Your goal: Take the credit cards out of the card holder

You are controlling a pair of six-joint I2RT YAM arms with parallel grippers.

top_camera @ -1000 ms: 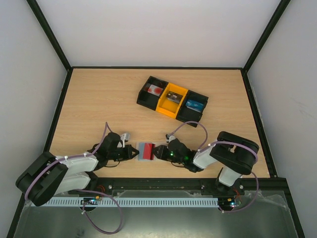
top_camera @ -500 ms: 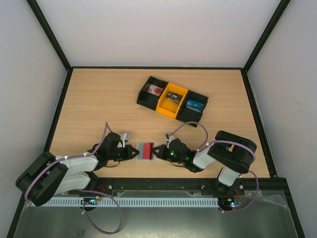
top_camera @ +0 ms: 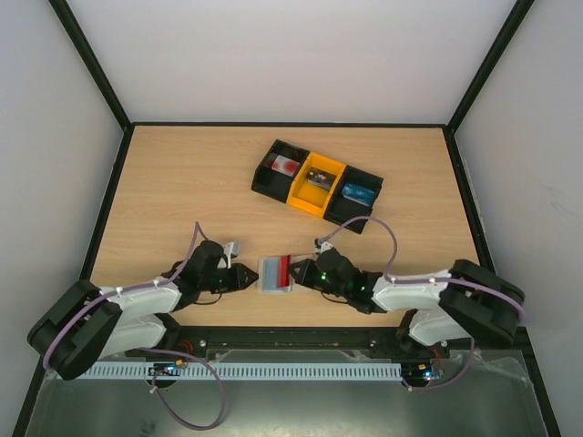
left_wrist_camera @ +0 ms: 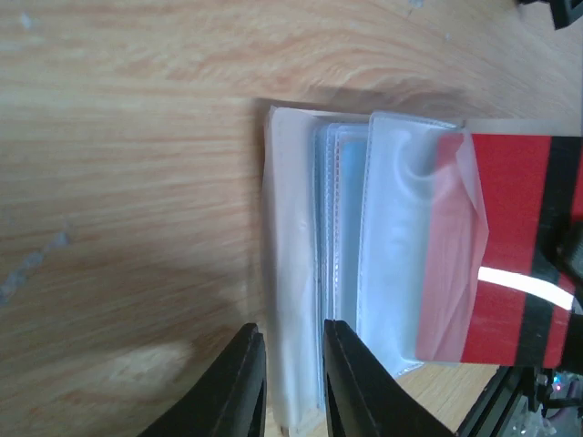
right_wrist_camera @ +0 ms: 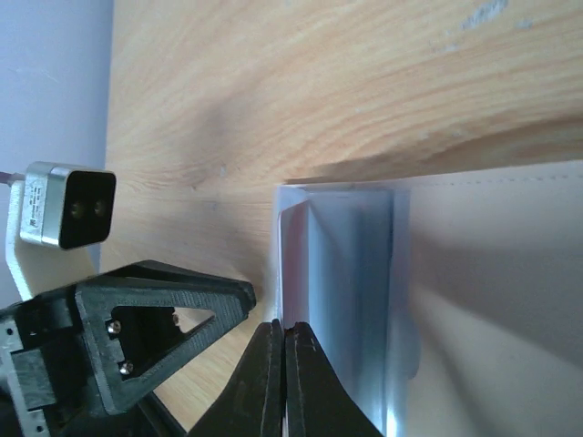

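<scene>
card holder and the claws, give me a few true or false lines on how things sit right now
1. A red card with a dark stripe sticks partly out of the card holder. True.
2. The card holder lies inside the tray. False: it is over the table between the two claws, apart from the tray.
3. The left claw has a finger on each side of the card holder's edge. True.
4. The right claw is spread wide open. False: its fingers are pressed together.
</scene>
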